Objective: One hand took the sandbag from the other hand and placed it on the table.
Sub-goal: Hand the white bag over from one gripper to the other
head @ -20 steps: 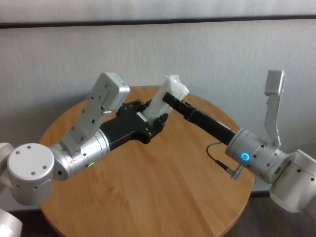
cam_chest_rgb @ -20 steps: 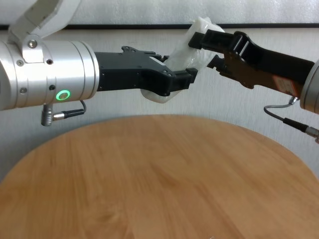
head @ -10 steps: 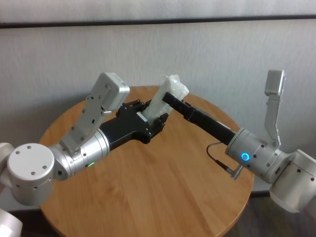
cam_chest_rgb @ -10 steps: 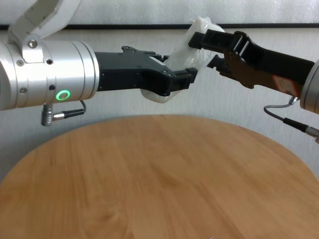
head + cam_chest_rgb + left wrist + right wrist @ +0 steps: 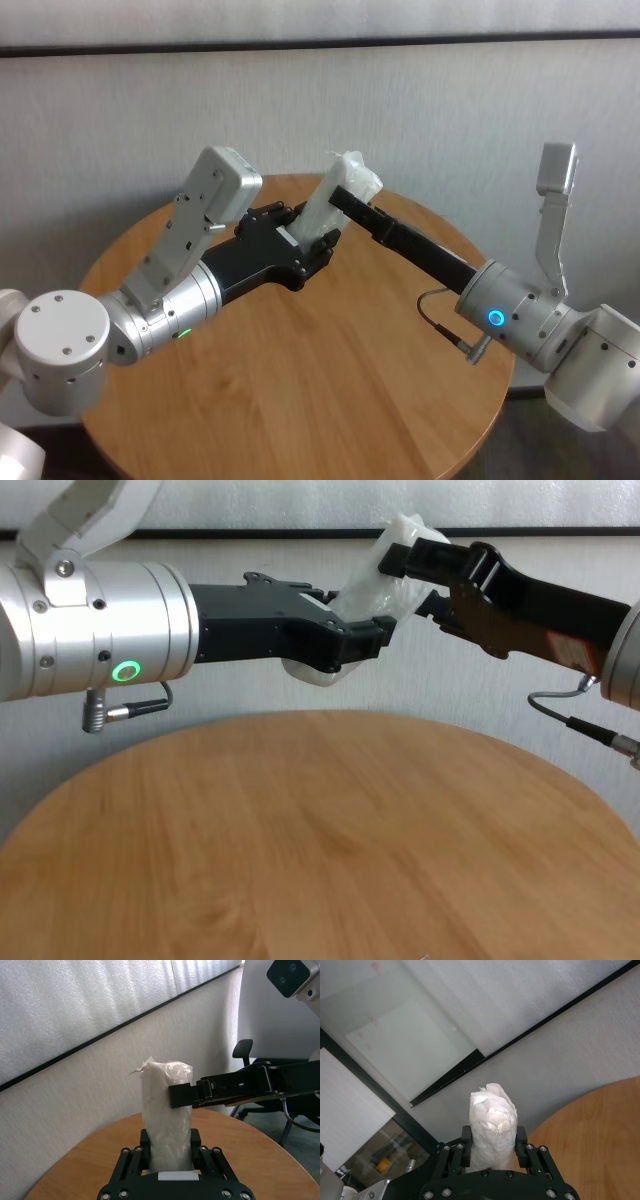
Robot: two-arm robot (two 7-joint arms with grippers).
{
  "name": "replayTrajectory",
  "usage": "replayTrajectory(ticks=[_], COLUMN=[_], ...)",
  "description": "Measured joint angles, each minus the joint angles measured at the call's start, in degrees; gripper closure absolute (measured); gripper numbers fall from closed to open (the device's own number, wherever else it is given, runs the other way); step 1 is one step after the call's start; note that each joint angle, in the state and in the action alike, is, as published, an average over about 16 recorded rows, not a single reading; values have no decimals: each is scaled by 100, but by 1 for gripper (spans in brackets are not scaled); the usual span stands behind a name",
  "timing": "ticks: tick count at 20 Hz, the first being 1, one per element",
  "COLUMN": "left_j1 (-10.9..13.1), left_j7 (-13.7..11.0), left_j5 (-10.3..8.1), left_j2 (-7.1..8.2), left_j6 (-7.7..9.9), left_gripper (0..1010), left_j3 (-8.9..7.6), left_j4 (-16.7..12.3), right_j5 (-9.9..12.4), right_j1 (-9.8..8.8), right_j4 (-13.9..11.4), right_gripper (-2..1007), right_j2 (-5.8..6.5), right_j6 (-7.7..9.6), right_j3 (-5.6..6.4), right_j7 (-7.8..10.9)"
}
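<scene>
- Small white crinkled oblong sandbag [image 5: 338, 199], held in mid-air above the far part of the round light-brown wooden table [image 5: 330, 380], tilted, clear of the wood.
- Long black two-finger left gripper [image 5: 318, 240] on a silver wrist with a green glowing ring, clamped on the pouch's lower end.
- Long black two-finger right gripper [image 5: 345, 195] on a silver wrist with a blue glowing ring, closed around the pouch's upper end.
- White label on the left gripper, orange-brown label on the right gripper: writing too small to read.
</scene>
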Motion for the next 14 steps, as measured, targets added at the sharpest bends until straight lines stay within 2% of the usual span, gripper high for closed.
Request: replayTrajectory(ticks=[9,14], left_j1=[0,2], left_j7=[-1,-2], left_j5=[0,0], left_j2=[0,0], left_j6=[1,1], left_gripper=[521,470], left_j3=[0,0], left_j4=[0,-1], right_j5=[93,150], right_j1=[42,62], right_j4=[14,15], right_gripper=[509,509], right_j2=[61,100], right_j6=[-33,-42], right_j3=[-98,-150], right_j7=[-29,-48])
